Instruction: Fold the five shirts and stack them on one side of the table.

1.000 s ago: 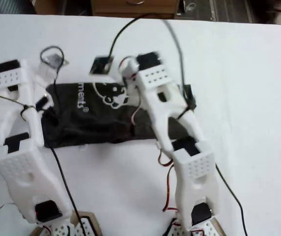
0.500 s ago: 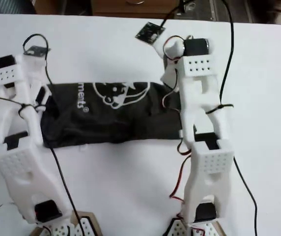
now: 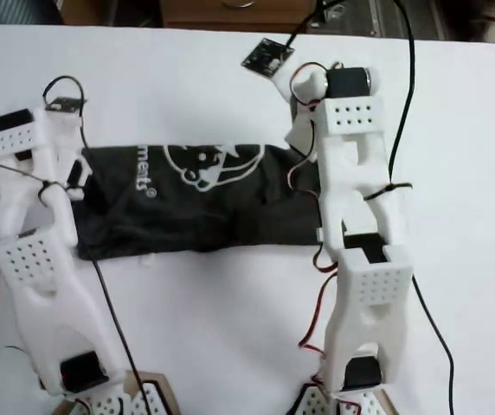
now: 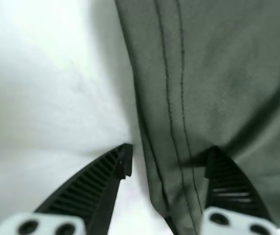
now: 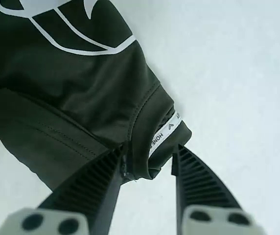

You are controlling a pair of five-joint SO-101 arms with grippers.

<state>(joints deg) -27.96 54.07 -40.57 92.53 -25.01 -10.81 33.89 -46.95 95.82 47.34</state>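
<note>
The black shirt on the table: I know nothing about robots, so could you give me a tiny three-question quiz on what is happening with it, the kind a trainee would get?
1. True or false: the left tool and the right tool are at the same end of the black shirt.
2. What lies between the right tool's fingers? A) the shirt's neck edge with its white label; B) a loose cable; C) a sleeve cuff.
3. Fill in: the left tool is ____ (open or shut), set astride the shirt's stitched edge.

Key: 1 false, they are at opposite ends; 2 A; 3 open.
</note>
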